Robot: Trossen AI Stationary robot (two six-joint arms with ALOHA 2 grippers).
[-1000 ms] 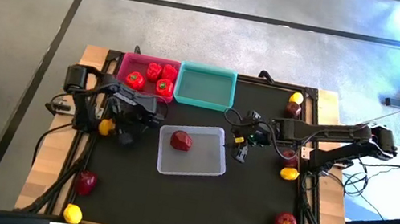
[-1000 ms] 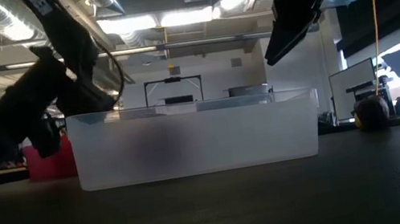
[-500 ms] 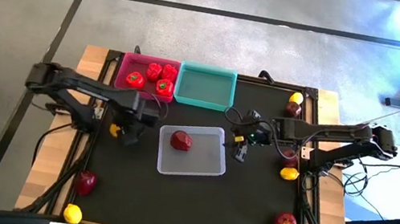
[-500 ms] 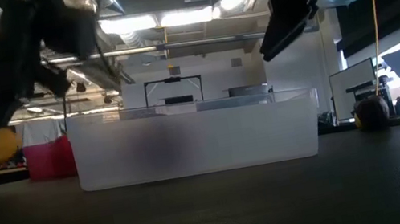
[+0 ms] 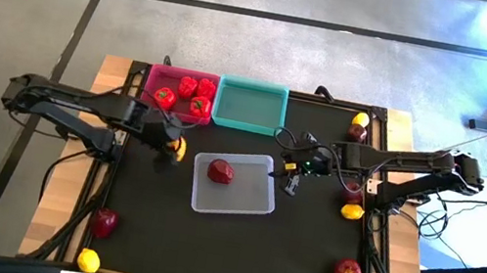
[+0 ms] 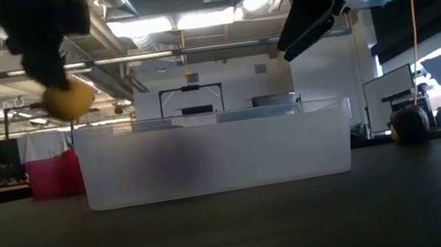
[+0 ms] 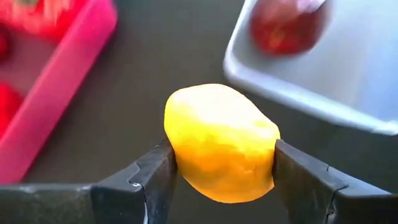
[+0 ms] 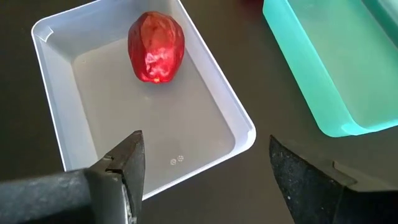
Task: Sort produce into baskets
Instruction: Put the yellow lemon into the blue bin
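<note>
The left hand [image 7: 221,171] is clamped on a lemon [image 7: 219,143], one finger on each flank, and the fruit bulges well past both of them. From above, it hangs over bare counter [image 5: 301,265] between the pink basket [image 5: 157,72] and the grey-white basket [image 5: 241,211], off the counter as the low view shows.

The rind is smooth and rounded, and only its sides are pinched, so a quick swing could let it roll out of the grip. It might then land among the peppers [image 5: 194,91] in the pink basket or run off across the counter.

The teal basket [image 5: 251,105] looks empty and lies just past the pink one. Judging by the apple [image 5: 220,170] in the grey-white basket, teal is the likely place for lemons. A release made too early would put the lemon in the wrong basket or on a rim.

The right hand [image 8: 202,168] hangs with its fingers spread over the near corner of the grey-white basket, close to the teal one. If both arms head there together, they could collide.
</note>
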